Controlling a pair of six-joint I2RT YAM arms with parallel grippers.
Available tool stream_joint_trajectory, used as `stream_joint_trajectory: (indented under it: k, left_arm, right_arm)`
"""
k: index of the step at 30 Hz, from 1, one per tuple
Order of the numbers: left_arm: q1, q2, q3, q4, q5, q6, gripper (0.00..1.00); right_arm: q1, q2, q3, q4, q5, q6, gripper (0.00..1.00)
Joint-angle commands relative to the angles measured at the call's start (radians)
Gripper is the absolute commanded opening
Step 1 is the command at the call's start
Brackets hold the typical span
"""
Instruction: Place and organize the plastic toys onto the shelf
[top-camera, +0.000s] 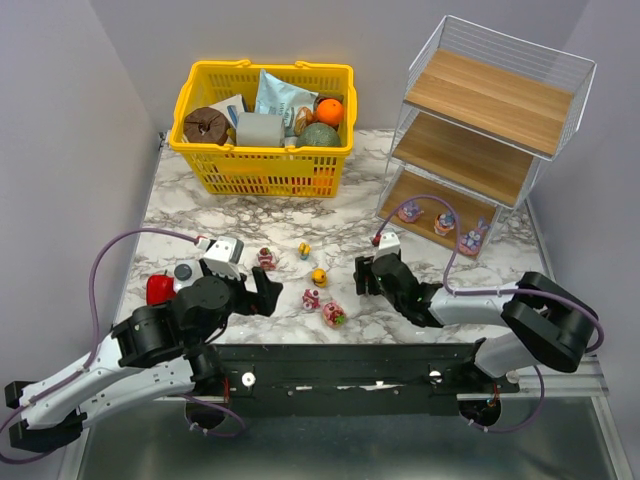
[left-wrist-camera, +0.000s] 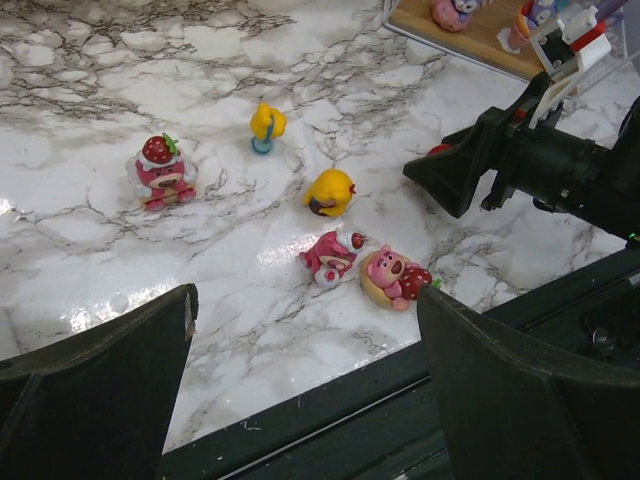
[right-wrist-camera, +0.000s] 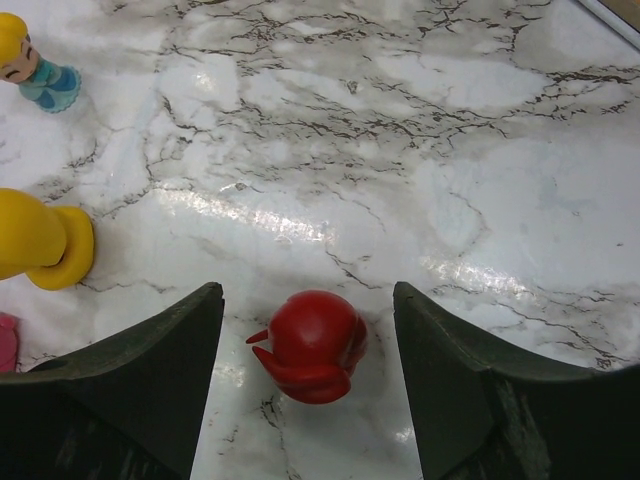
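My right gripper is open and low over the marble table, its fingers either side of a small red duck-like toy without touching it. My left gripper is open and empty near the front edge. Between the grippers lie a pink bear with a strawberry, a small yellow-and-blue figure, a yellow duck and two pink figurines. The wire-and-wood shelf stands at the back right. Three toys stand on its bottom board.
A yellow basket full of items stands at the back. A larger red pepper-like object and a white bottle with a grey cap sit beside my left arm. The black rail runs along the table's front edge.
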Motion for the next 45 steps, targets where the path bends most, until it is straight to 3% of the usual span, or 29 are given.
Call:
stream_joint_trajectory:
  k: [1, 10, 14, 19, 25, 29, 35, 39, 45]
  left_arm:
    - [0.022, 0.019, 0.006, -0.017, -0.018, 0.021, 0.99]
    - [0.068, 0.016, -0.011, 0.003, 0.014, 0.029, 0.99]
    - [0.071, 0.009, -0.013, 0.001, 0.014, 0.027, 0.99]
    - [0.071, 0.005, -0.014, -0.002, 0.011, 0.026, 0.99]
    - [0.071, 0.0, -0.014, -0.003, 0.007, 0.023, 0.99]
    - [0.073, -0.004, -0.016, -0.003, 0.007, 0.021, 0.99]
    - [0.073, -0.009, -0.016, -0.005, 0.008, 0.019, 0.99]
    - [0.073, -0.012, -0.017, -0.003, 0.01, 0.019, 0.99]
    - [0.073, -0.012, -0.019, -0.003, 0.01, 0.021, 0.99]
  right_arm:
    - [0.016, 0.033, -0.007, 0.05, 0.07, -0.005, 0.72]
    - [0.044, 0.044, -0.02, 0.038, 0.144, 0.049, 0.56]
    - [0.046, 0.018, -0.008, 0.001, 0.169, 0.064, 0.42]
    - [0.047, -0.034, 0.035, -0.098, 0.207, 0.103, 0.38]
    - [0.047, -0.17, 0.186, -0.388, 0.294, 0.173, 0.38]
    - [0.046, -0.253, 0.346, -0.754, 0.409, 0.271, 0.38]
    - [0.044, -0.247, 0.629, -1.291, 0.584, 0.561, 0.38]
    - [0.021, -0.253, 0.717, -1.436, 0.661, 0.685, 0.37]
    - [-0.072, -0.287, 0.805, -1.51, 0.735, 0.69, 0.37]
